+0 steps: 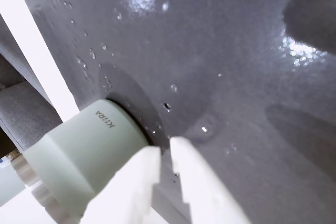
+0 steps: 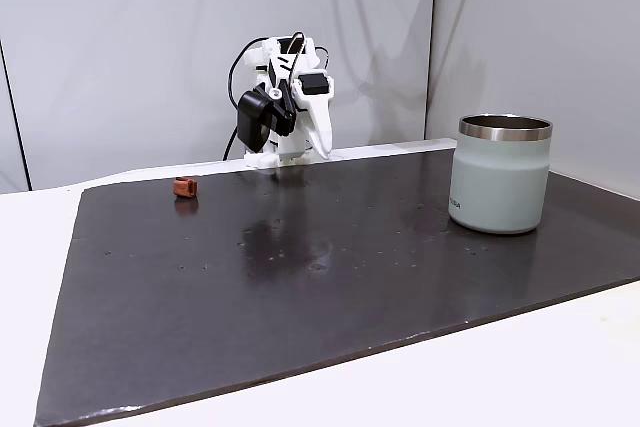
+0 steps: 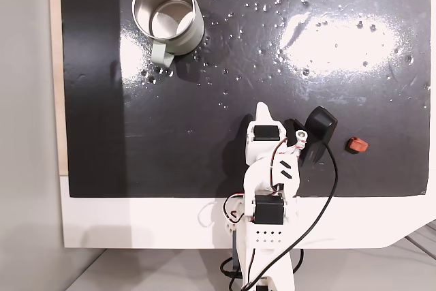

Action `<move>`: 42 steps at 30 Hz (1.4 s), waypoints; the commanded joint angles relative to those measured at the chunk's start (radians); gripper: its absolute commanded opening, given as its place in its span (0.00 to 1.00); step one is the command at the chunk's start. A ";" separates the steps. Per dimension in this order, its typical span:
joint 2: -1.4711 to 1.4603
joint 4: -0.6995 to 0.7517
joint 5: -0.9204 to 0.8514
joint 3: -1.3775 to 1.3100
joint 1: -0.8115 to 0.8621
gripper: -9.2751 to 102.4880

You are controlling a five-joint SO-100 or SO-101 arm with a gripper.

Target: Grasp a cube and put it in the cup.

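Dark and glossy, the surface [image 2: 330, 277] carries the cube [image 2: 185, 187] near its back edge, at the left in a fixed view, and the cup [image 2: 500, 175] stands upright well apart from it on the right, its mouth open and empty seen from above [image 3: 167, 18]. The arm sits folded at the back between them, and its hand [image 1: 167, 156] hangs low with the white fingers [image 1: 137, 182] nearly together, only a thin gap between them, holding nothing. To do the reach well, I would swing toward the cube, spread the fingers before descending, and straddle so small a block squarely so it does not skid on the slick surface.
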 commanded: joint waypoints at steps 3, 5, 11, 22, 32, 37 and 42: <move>0.011 -0.038 -0.011 -0.005 -0.018 0.08; 0.011 -0.038 -0.011 -0.005 -0.018 0.08; 0.011 -0.038 -0.011 -0.005 -0.018 0.08; 0.011 -0.038 0.003 -0.005 -0.009 0.08; 0.009 0.140 -0.014 -0.259 0.003 0.08; -0.083 0.206 -0.055 -0.420 0.049 0.08; -0.184 0.302 -0.075 -0.641 0.124 0.08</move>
